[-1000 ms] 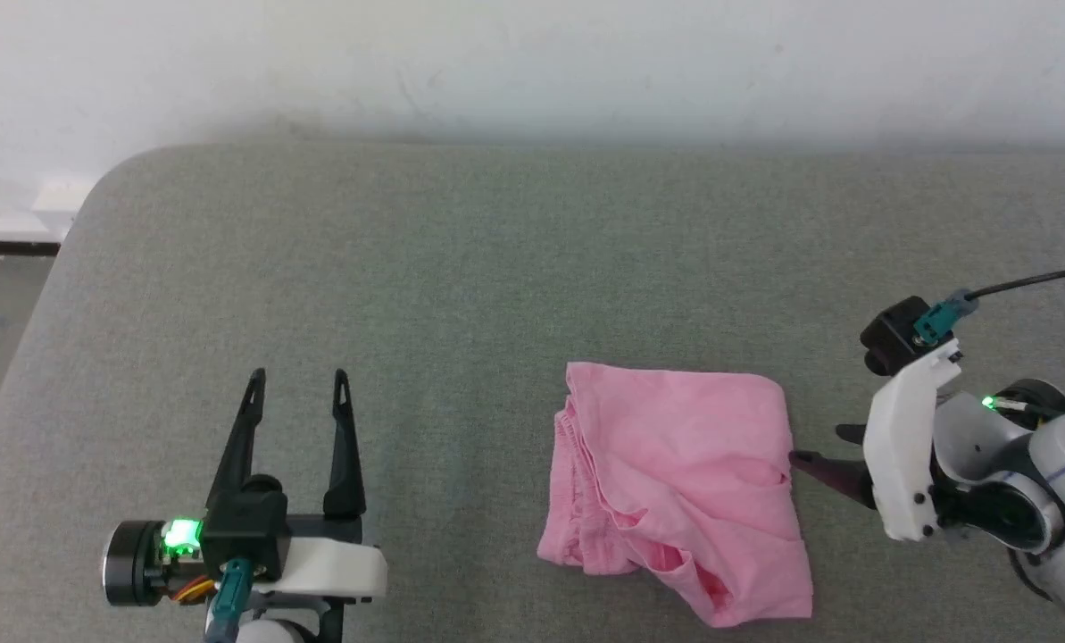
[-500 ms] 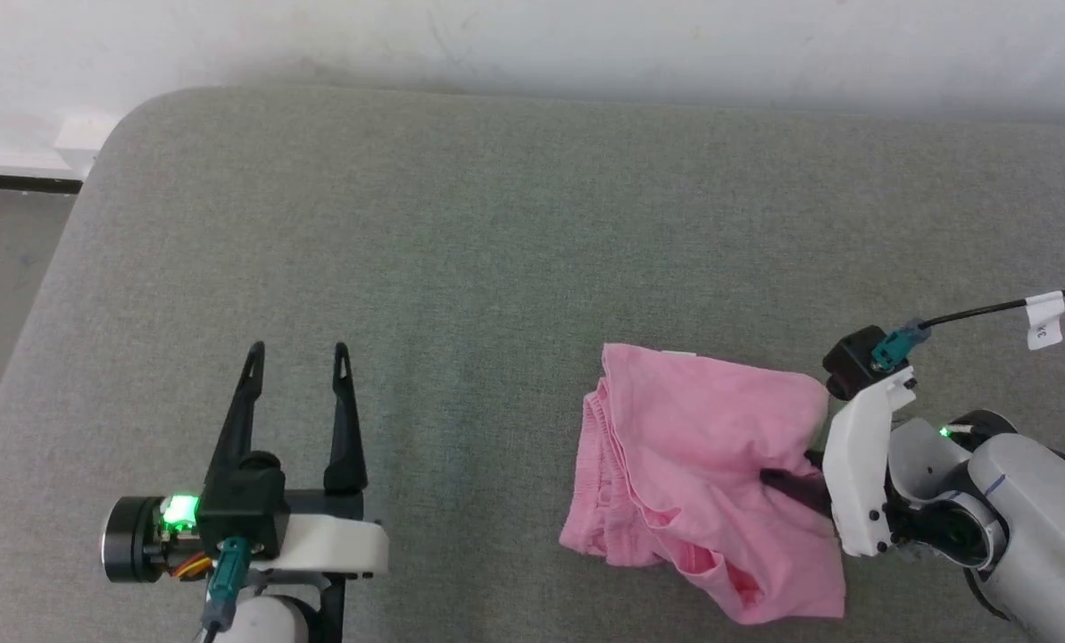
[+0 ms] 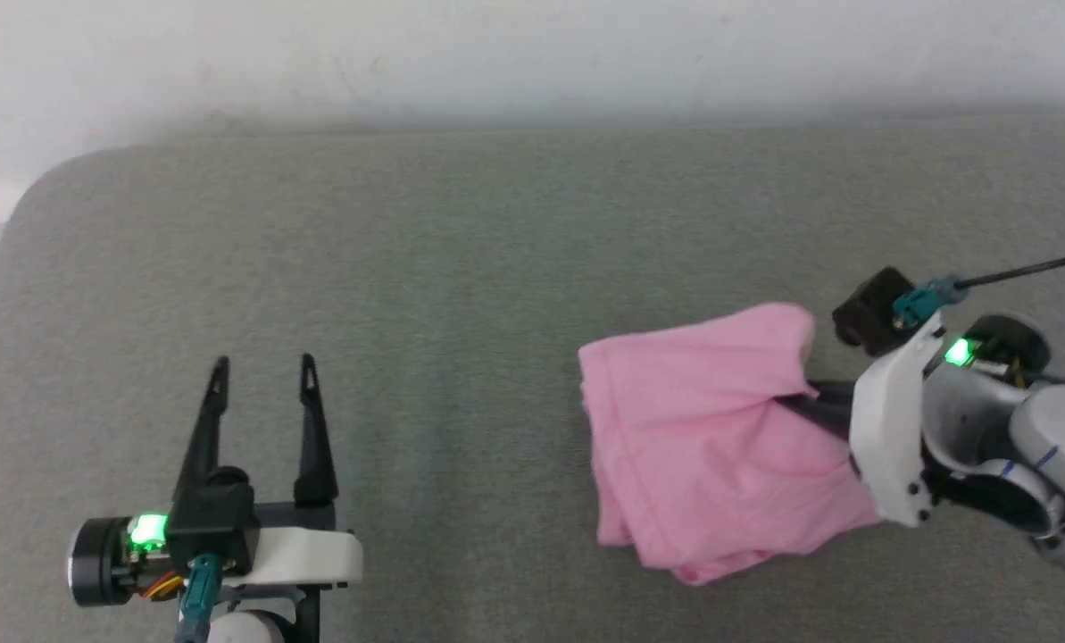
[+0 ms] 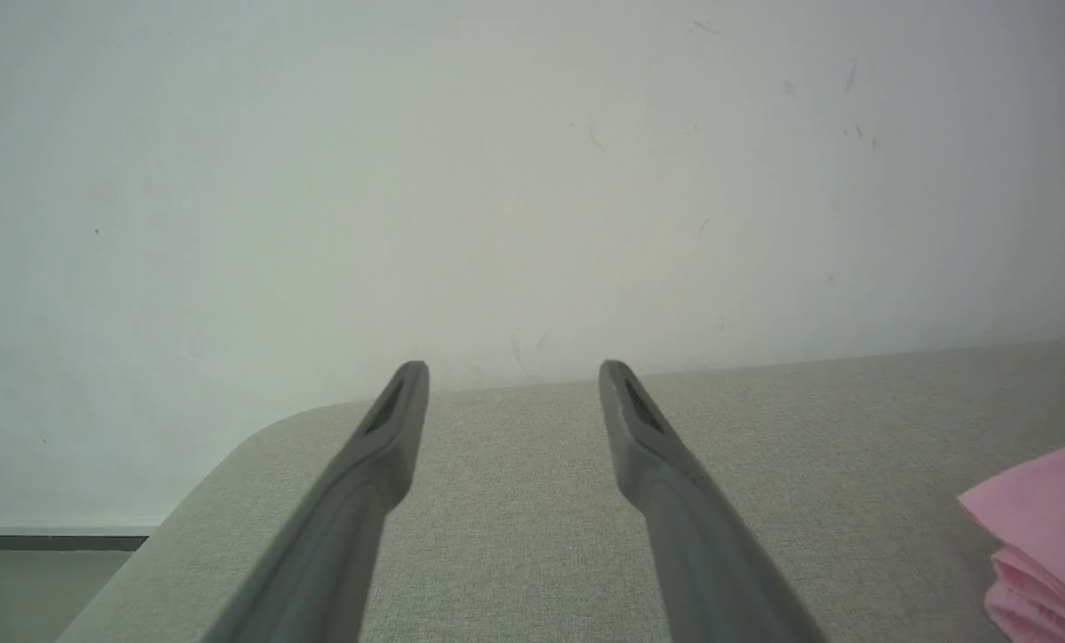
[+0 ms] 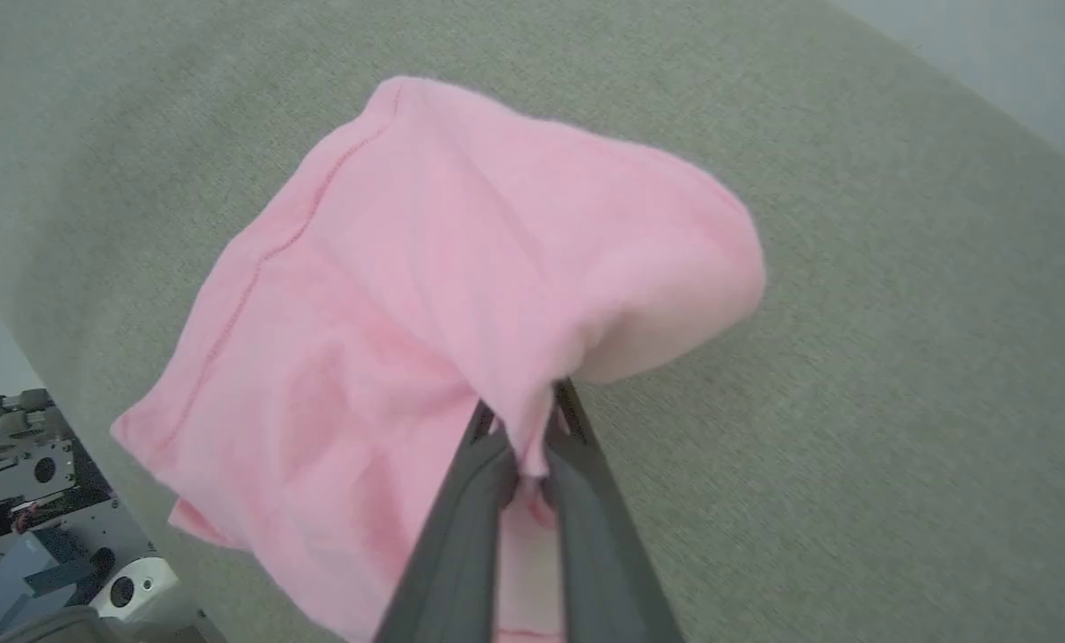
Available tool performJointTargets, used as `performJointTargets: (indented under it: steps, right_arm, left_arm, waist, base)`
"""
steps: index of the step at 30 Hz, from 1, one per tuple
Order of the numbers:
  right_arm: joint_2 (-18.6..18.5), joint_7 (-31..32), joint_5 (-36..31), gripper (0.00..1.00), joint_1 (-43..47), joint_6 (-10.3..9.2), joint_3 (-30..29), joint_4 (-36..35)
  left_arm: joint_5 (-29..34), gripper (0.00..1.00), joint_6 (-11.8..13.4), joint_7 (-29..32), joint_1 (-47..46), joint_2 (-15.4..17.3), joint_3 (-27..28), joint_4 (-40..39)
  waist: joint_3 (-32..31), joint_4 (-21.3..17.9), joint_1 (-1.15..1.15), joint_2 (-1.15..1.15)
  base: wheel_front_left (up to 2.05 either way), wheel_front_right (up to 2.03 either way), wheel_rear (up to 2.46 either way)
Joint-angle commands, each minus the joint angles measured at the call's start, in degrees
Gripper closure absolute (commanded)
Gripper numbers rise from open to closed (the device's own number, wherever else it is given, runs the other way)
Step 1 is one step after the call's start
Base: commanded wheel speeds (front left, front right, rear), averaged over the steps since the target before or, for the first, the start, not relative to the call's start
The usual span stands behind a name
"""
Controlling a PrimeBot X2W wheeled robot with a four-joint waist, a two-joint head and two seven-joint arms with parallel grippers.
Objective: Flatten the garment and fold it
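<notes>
The garment (image 3: 711, 438), slack on the cushion (image 3: 461, 268) a second ago, is now clamped by the right gripper (image 5: 520, 421) and partly lifted for flattening; the left gripper (image 3: 263, 366) is held spread, empty.

A grey, woven-fabric tabletop (image 3: 461, 268) spreads across the scene, its far-left corner (image 3: 45, 179) rounded. Behind its far edge stands a plain white wall (image 3: 532, 54) with faint scuffs. At the left, past the corner, a dark baseboard strip (image 4: 50, 541) runs along the wall's foot above grey floor (image 4: 32, 594).
</notes>
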Motion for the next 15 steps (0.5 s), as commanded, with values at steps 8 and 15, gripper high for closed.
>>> performJointTargets:
  steps: [8, 15]
  right_arm:
    - [-10.04, 0.26, -10.84, 1.0, -9.6, -0.05, 1.93, -0.18]
    - [-11.86, -3.31, -20.8, 1.0, -16.36, -0.05, 1.83, 10.89]
  left_arm:
    - [1.57, 0.0, 1.45, -0.27, -1.8, 2.7, 1.78, -4.2]
    - [2.86, 0.0, 1.72, -0.27, -4.82, 5.96, 1.58, -7.83]
  waist:
    - [9.97, -15.34, 0.0, 0.0]
    - [17.26, -19.68, 0.0, 0.0]
  base:
    - [0.0, 0.0, 0.0]
    - [0.0, 0.0, 0.0]
